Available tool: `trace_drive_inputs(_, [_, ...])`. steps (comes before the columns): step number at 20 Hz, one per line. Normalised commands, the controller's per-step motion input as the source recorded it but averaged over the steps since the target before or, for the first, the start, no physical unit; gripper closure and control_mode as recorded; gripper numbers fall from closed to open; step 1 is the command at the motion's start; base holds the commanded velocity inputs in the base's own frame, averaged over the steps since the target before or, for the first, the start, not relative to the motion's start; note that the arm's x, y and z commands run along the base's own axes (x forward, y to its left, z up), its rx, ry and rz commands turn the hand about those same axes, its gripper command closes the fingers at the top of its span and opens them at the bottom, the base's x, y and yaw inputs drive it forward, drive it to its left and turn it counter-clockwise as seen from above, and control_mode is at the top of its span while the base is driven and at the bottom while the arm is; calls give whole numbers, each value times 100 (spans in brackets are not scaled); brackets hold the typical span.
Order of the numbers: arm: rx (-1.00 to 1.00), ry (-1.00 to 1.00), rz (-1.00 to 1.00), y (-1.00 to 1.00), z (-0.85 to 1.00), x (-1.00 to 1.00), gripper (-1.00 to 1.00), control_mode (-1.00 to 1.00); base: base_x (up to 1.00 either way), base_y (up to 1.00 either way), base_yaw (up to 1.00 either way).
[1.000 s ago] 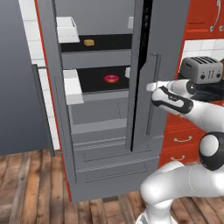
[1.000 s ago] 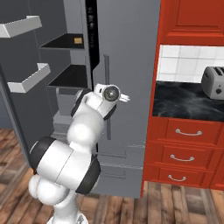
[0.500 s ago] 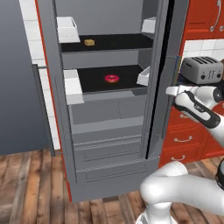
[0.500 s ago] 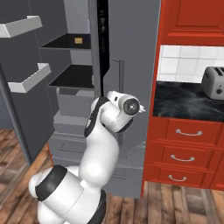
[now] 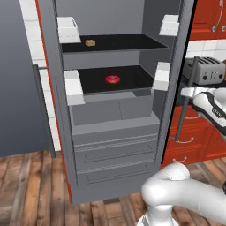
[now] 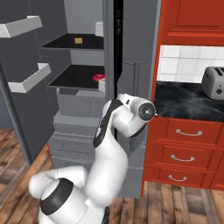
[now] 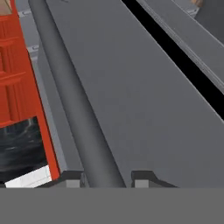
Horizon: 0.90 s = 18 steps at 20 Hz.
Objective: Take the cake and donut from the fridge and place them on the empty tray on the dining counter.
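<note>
The gripper straddles the long vertical handle of the fridge's right door, one finger tip on each side of the bar — whether the tips press it or merely flank it I cannot tell. The fridge stands with the left door swung wide and the right door partly open. On its lower black shelf the donut lies near the middle; on the upper shelf the cake sits toward the left edge — well apart from the arm. A toaster stands on the kitchen counter beside the fridge.
</note>
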Motion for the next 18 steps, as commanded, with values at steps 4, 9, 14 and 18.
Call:
trace_drive_inputs(4, [1,-5,0,0,0,-97,-100,-100,0,0,0])
trace_drive_inputs(9, [0,-6,0,14,0,-100,-100,-100,0,0,0])
trace_drive_inputs(14, [-16,7,-1,74,17,-84,-100,-100,0,0,0])
trace_drive_inputs(18, [-48,11,3,86,31,-35,-100,-100,0,0,0])
